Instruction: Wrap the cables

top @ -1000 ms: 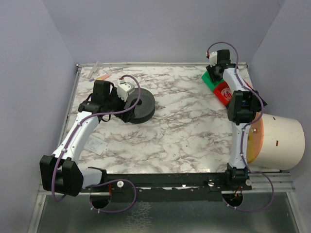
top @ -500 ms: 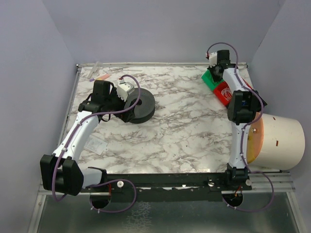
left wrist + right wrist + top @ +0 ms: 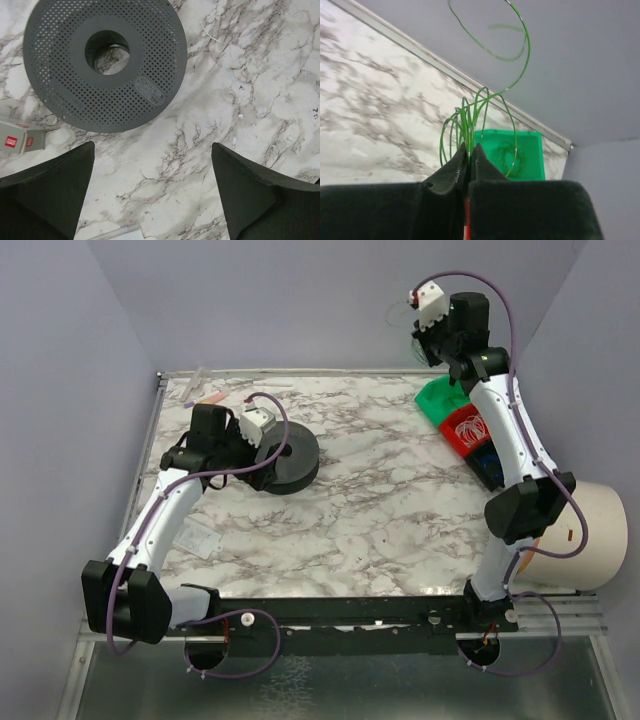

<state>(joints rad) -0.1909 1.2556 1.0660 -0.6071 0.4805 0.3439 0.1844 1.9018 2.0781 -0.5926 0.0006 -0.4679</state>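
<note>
- Only the right wrist view shows the grip. The right end effector (image 3: 469,150) has its fingers pressed together, clamped on thin green cables (image 3: 468,131). Loops fan up from the tips, and one long strand curls to the top of the frame.
- The same view shows a green bin (image 3: 532,160) behind the tips at the counter's far edge, with a faint coil (image 3: 512,157) inside that is hard to make out.
- Only the top view shows the right arm raised at upper right. The held strands are barely visible there. A red bin (image 3: 456,443) beside the green one holds a whitish coil (image 3: 468,427).
- In the left wrist view the left end effector (image 3: 152,150) has its fingers wide apart with nothing between them. It sits over the marble counter (image 3: 260,75), below a black perforated spool (image 3: 150,50).
- A small grey tag (image 3: 20,141) with a red label sits at the left edge, partly cut off, and its print is unreadable.
</note>
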